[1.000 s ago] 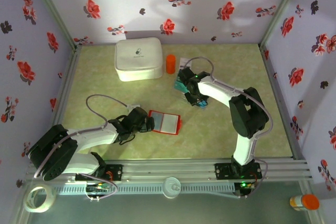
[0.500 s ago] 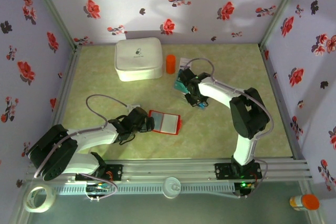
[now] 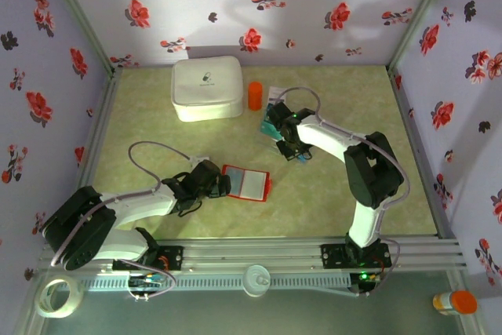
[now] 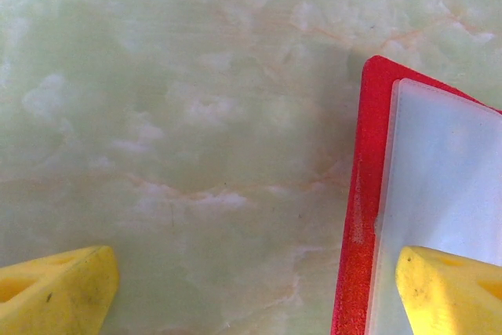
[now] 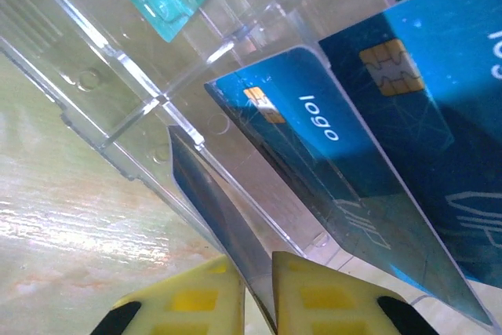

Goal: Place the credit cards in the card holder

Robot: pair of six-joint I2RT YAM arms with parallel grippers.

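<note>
The white zip case [image 3: 206,88] sits at the back of the bench [image 3: 157,139], an orange tube [image 3: 255,95] beside it. A clear tray [image 5: 118,107] holds blue and teal credit cards [image 5: 376,139], where the right pincer [image 5: 257,296] pinches a dark card [image 5: 212,209] by its edge. The red card holder [image 4: 357,194] lies open mid-bench, and the left pincer [image 4: 252,288] is spread wide over its edge, holding nothing.

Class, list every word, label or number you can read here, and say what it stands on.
"logo": on the blue card, beside its chip.
Pale outlined lettering lower on that card: not legible.
Dark mark on the white zip case: too small to read.
</note>
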